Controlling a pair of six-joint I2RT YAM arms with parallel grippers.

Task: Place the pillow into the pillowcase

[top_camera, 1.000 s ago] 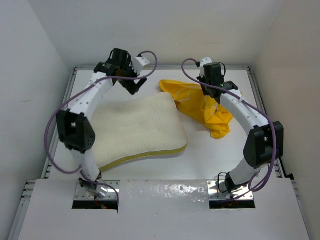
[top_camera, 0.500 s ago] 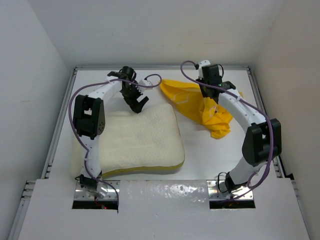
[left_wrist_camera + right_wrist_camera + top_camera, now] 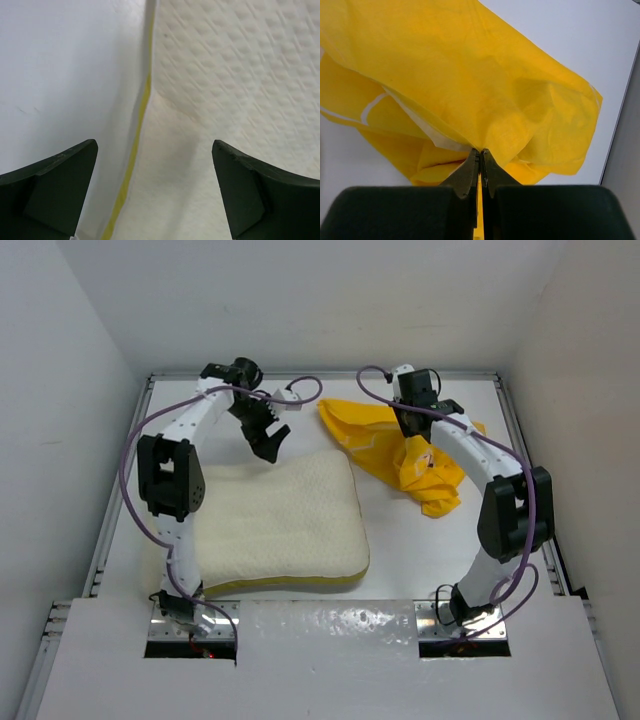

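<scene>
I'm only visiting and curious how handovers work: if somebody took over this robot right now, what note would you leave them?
The left gripper is open, holding nothing, poised over the far edge of the pillow.
The right gripper is shut, pinching a fold of the pillowcase.
The pillow lies flat on the table, left of centre, and the pillowcase is crumpled to its far right.
Done: pillowcase grasped.
Left: open the pillowcase, grip the pillow, slide it fully inside.
</scene>
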